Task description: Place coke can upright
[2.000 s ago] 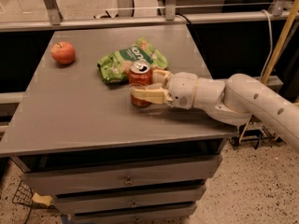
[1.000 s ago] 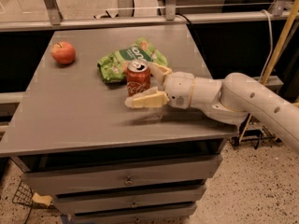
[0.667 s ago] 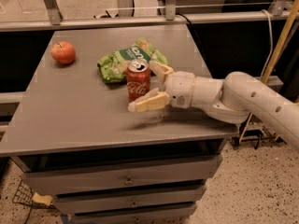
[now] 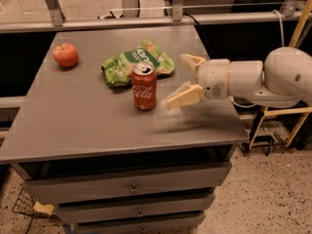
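the coke can (image 4: pixel 144 86) stood upright on the worktop (image 4: pixel 83 126), just in front of the green snack bag (image 4: pixel 127 61) and well apart from the apple (image 4: pixel 65 54). the pincer (image 4: pixel 187 79) hung just beside the can, on the side away from the apple. it was spread wide, held nothing and did not touch the can.

1. the placement looked complete, so the remaining step was judged to be a retreat.
2. the retreat called for spread fingers and a straight pull away from the can.
3. a sideways sweep was to be avoided, as a light knock could topple the can.
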Tool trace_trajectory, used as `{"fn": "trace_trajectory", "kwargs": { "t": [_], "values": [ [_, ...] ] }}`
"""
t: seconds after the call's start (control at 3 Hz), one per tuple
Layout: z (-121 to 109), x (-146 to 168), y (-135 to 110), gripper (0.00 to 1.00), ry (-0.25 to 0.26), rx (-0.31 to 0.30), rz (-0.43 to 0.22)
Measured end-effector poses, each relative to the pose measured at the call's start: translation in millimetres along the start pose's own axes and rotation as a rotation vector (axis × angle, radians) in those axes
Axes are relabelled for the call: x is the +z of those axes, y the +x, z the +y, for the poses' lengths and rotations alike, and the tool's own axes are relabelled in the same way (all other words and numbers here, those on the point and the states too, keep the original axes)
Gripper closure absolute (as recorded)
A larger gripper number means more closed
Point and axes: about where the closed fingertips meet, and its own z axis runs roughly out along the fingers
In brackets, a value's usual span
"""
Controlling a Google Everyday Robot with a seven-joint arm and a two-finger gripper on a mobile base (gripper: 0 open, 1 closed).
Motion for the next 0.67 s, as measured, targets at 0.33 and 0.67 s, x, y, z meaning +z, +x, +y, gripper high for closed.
{"fn": "trace_trajectory", "kwargs": {
  "t": [0.33,0.67],
  "values": [
    [-26.6,-47.7,6.5,0.0,0.063,-0.001,0.101],
    [-29.1,-51.0,9.8,0.0,0.069,0.003,0.109]
  ]
}}
